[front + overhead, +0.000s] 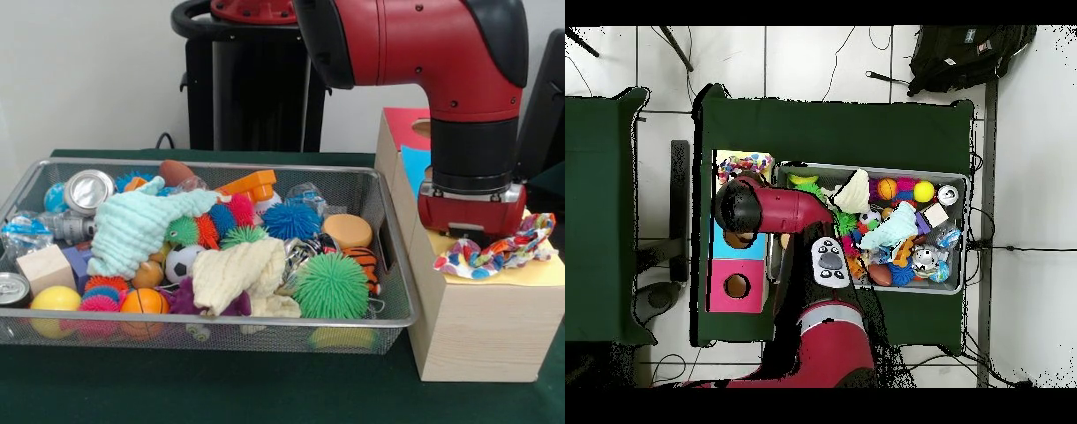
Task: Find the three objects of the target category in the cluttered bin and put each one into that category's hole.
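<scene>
My claw (470,235) is over the wooden box (477,322), grip state unclear, multicoloured patterned cloth (500,252) beneath; dropping it in, then back to the wire mesh bin (388,291).

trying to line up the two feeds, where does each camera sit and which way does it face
Front view: across the table from the robot well above table height, angled down at the wire bin and wooden box; the red arm comes down over the box.
Overhead view: above the table looking straight down; the arm reaches up from the bottom edge.
Both share the bin, the colourful cloth on the box, and the arm.
</scene>
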`<state>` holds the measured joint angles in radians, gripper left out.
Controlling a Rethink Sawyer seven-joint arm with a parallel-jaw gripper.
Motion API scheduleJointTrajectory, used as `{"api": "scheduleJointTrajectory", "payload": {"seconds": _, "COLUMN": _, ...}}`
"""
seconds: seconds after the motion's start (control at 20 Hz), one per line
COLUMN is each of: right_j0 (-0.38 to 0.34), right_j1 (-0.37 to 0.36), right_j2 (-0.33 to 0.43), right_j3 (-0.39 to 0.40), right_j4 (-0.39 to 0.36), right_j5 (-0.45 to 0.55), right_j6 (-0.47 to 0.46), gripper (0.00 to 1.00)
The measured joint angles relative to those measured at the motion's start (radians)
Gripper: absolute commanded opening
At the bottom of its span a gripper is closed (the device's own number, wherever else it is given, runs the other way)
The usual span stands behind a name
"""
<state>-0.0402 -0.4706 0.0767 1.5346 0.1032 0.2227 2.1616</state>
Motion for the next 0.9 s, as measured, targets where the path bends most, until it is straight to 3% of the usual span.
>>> {"api": "scheduleJointTrajectory", "payload": {"seconds": 0.5, "right_j0": -0.003, "right_j1": -0.010, "right_j2": 0.006, "right_j3": 0.014, "right_j4": -0.012, "right_j5": -0.010, "right_j6": 0.000, "gripper": 0.00}}
{"api": "scheduleJointTrajectory", "payload": {"seconds": 0.9, "right_j0": -0.004, "right_j1": -0.088, "right_j2": 0.004, "right_j3": 0.057, "right_j4": -0.013, "right_j5": 0.067, "right_j6": 0.000, "gripper": 0.00}}
